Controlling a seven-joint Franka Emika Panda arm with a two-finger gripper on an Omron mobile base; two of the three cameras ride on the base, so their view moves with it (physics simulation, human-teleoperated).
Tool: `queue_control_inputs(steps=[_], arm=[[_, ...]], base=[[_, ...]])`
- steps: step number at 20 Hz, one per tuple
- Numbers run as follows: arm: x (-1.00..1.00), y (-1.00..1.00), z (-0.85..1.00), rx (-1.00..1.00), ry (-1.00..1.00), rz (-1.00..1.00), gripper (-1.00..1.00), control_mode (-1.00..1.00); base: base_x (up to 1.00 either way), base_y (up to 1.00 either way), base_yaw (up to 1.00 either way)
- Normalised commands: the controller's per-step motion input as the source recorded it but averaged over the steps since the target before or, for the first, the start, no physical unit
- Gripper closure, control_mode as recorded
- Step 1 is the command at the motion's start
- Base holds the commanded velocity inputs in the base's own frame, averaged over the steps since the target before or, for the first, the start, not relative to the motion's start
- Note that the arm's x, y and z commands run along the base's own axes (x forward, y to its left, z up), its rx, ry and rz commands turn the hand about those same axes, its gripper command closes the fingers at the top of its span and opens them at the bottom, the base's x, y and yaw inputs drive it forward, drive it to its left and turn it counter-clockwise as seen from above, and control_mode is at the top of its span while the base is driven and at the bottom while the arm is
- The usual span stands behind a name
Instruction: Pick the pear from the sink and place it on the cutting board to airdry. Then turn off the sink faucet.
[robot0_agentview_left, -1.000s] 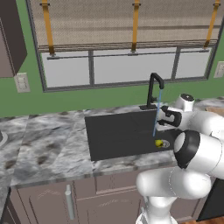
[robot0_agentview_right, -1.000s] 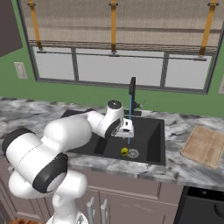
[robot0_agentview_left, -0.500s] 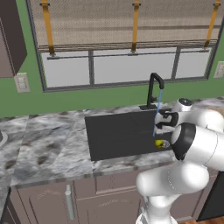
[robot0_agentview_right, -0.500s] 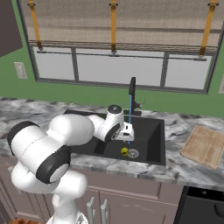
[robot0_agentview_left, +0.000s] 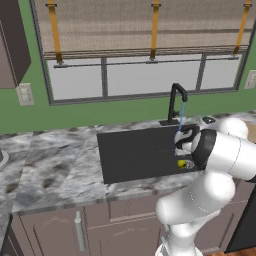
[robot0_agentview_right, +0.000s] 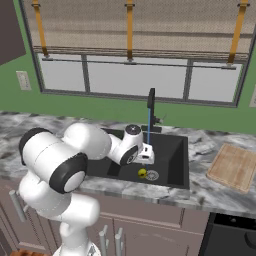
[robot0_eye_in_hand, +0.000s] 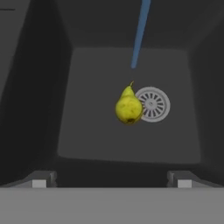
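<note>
The pear (robot0_eye_in_hand: 128, 107) lies on the floor of the dark sink (robot0_eye_in_hand: 87, 127), touching the left side of the round silver drain (robot0_eye_in_hand: 152, 104). My gripper (robot0_eye_in_hand: 111, 181) hangs open above it with nothing between its fingers. From the base, the pear (robot0_agentview_right: 142, 173) sits just below the gripper (robot0_agentview_right: 146, 160), at the sink's (robot0_agentview_right: 172, 150) front. The pear (robot0_agentview_left: 181, 163) also shows under the hand in the left base view. The black sink faucet (robot0_agentview_right: 150, 105) runs a thin blue stream (robot0_eye_in_hand: 139, 35) behind the pear. The cutting board (robot0_agentview_right: 235, 166) lies on the counter right of the sink.
Grey marbled counter (robot0_agentview_left: 55, 165) surrounds the sink (robot0_agentview_left: 135, 150), with the faucet (robot0_agentview_left: 175, 102) at its back edge under a wide window. The sink's walls rise close on both sides of the hand. A dark appliance front (robot0_agentview_right: 235, 232) sits under the counter at the lower right.
The hand has sunk a little lower into the sink, closer over the pear. The jaws have stayed open and the pear has not moved.
</note>
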Motion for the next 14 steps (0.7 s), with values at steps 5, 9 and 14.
queue_control_inputs(steps=[5, 9, 14], arm=[[0.21, 0.0, -0.2, 0.02, 0.0, 0.0, -1.0, -1.0], [0.15, -0.1, -0.23, 0.04, 0.0, 0.0, -1.0, -1.0], [0.15, -0.07, -0.24, 0.03, 0.0, -0.01, -1.0, -1.0]], base=[[0.0, 0.0, 0.0], [0.0, 0.0, 0.0], [0.0, 0.0, 0.0]])
